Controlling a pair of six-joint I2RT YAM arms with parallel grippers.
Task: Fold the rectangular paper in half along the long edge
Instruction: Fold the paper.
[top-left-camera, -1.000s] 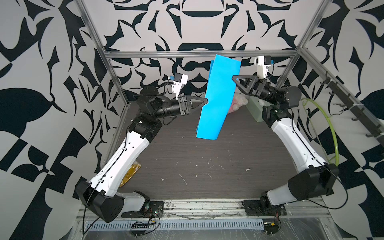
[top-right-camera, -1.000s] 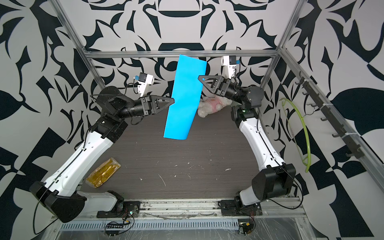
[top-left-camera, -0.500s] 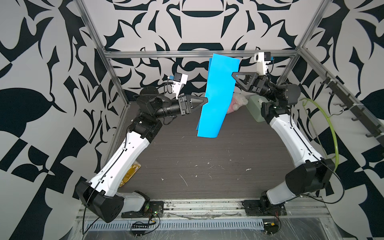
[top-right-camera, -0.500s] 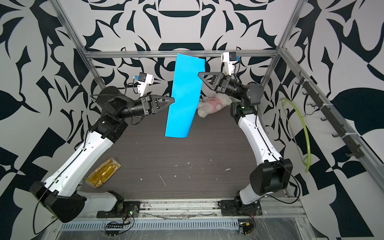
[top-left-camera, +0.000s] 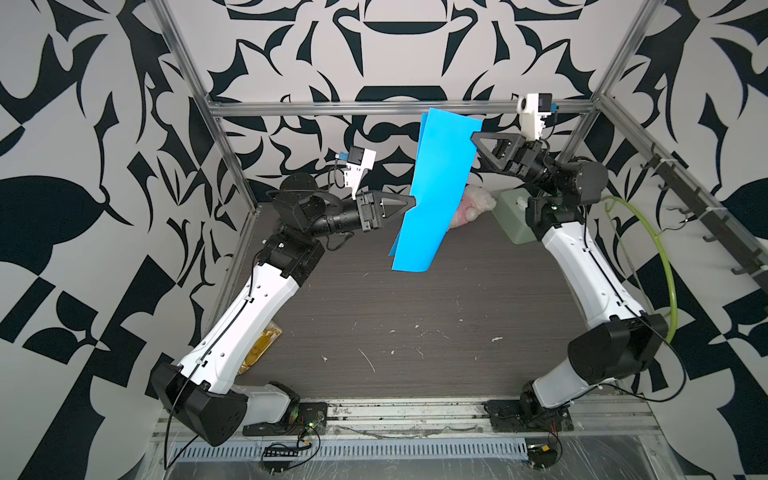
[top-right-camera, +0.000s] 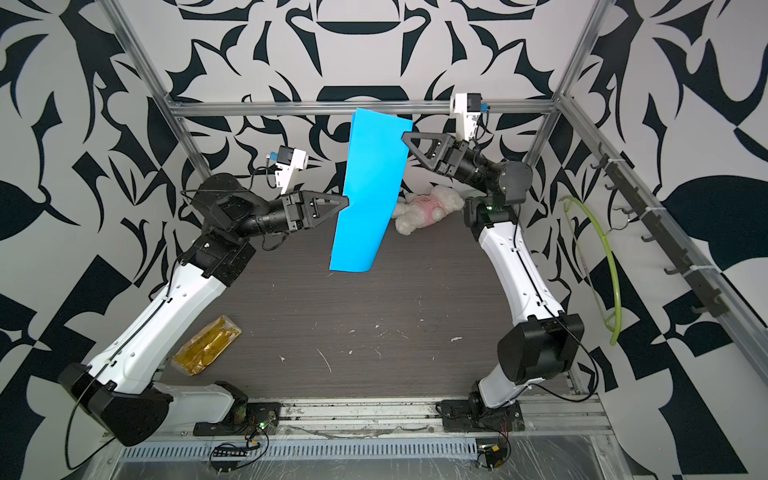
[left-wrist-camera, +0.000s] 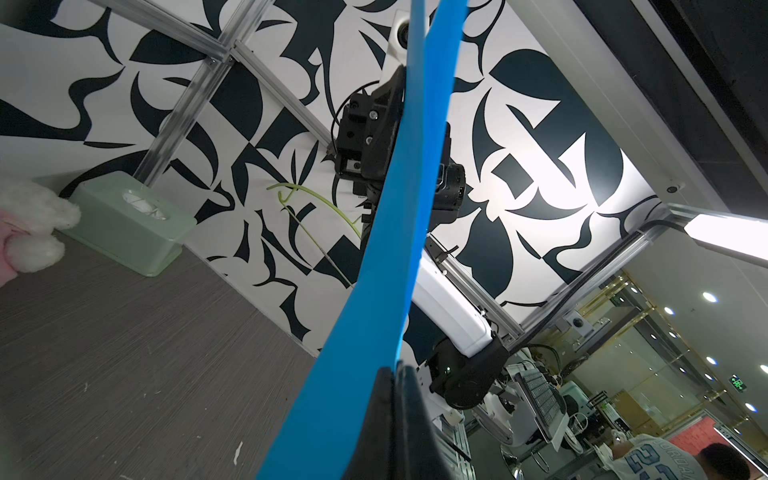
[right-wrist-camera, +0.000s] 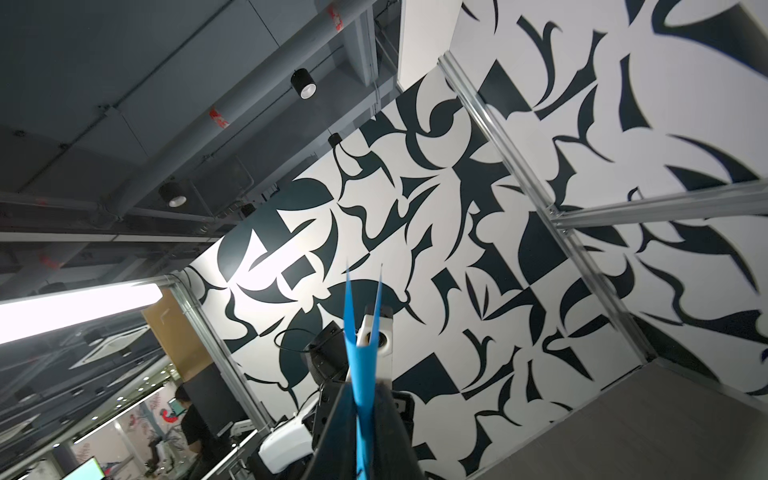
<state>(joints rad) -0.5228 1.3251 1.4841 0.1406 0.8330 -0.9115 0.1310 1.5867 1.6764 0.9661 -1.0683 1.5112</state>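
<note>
The left gripper (top-left-camera: 412, 203) is closed tight on the rectangular paper (top-left-camera: 436, 195), pinching one long edge about midway down. The right gripper (top-left-camera: 474, 136) is likewise clamped on the opposite edge near the top corner. Both arms rise from their bases and reach inward, fingers pointing toward each other across the sheet. The paper hangs in the air above the table (top-left-camera: 415, 324), steeply tilted, its lower end free (the right wrist view shows two layers splaying apart).

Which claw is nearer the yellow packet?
Left. The left claw grips the blue paper on the side of the yellow packet; the right claw is higher, across the sheet.
</note>
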